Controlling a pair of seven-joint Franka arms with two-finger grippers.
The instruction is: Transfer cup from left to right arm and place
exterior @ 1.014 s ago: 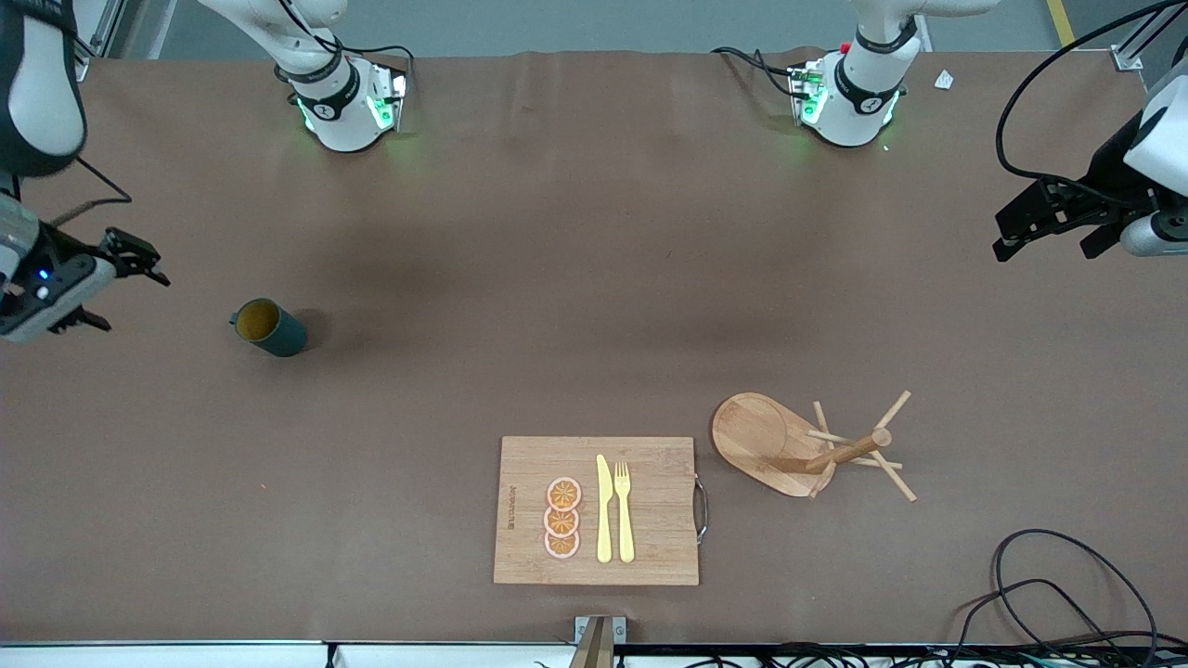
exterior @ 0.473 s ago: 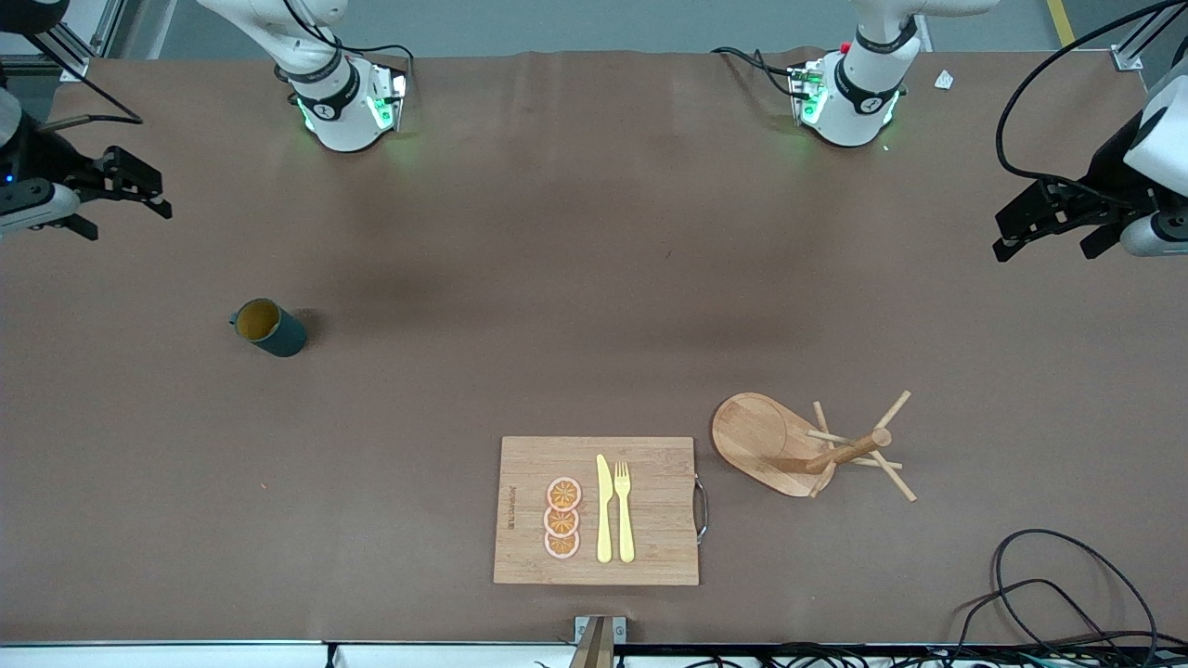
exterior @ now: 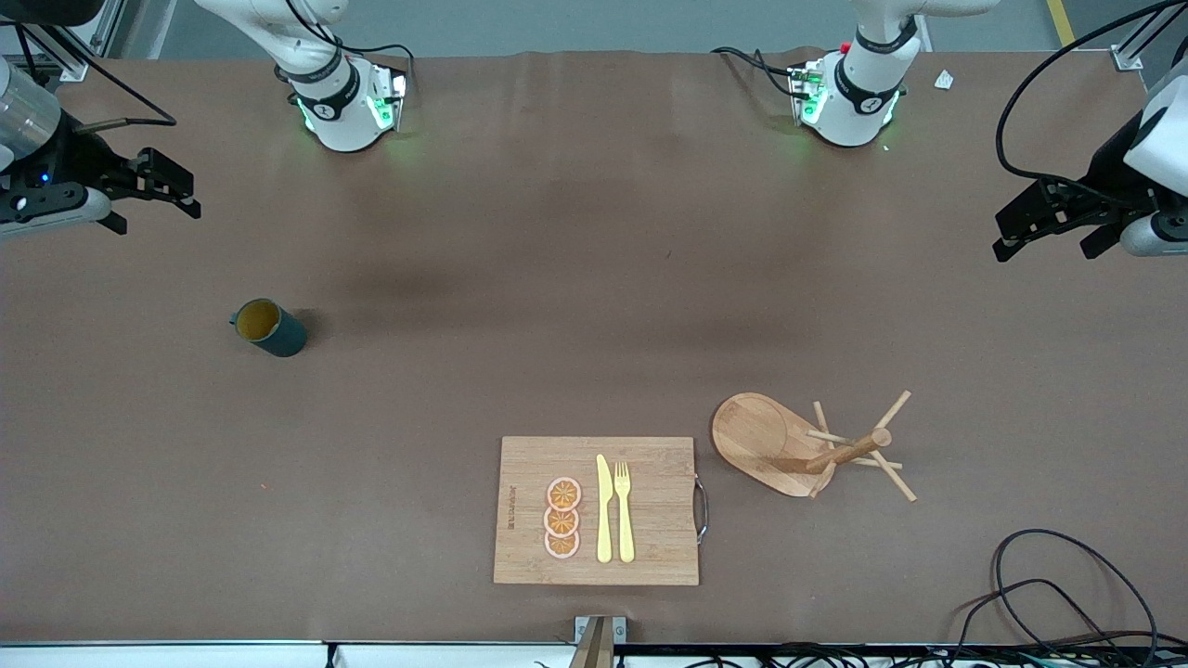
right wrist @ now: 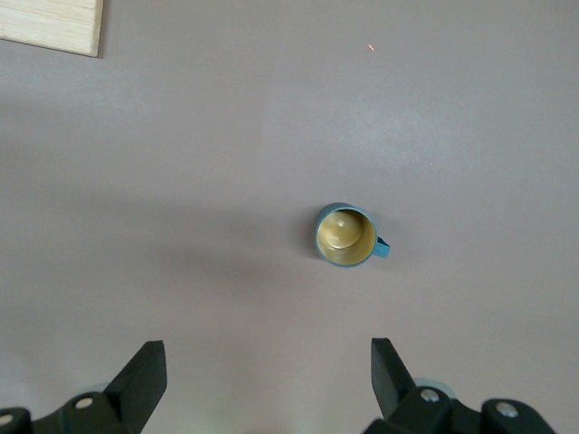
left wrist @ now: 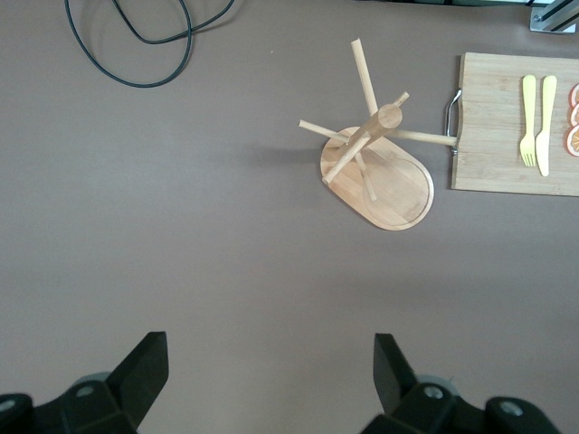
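The teal mug (exterior: 269, 327) stands placed, released. Both the right gripper (exterior: 158, 186) and the left gripper (exterior: 1044, 218) hang spread wide, empty, well apart from it; only parking seems left.

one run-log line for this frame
cup: upright on table, free | right gripper: open, up | left gripper: open, waiting

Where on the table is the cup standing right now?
The cup stands upright on the table toward the right arm's end, apart from the cutting board.
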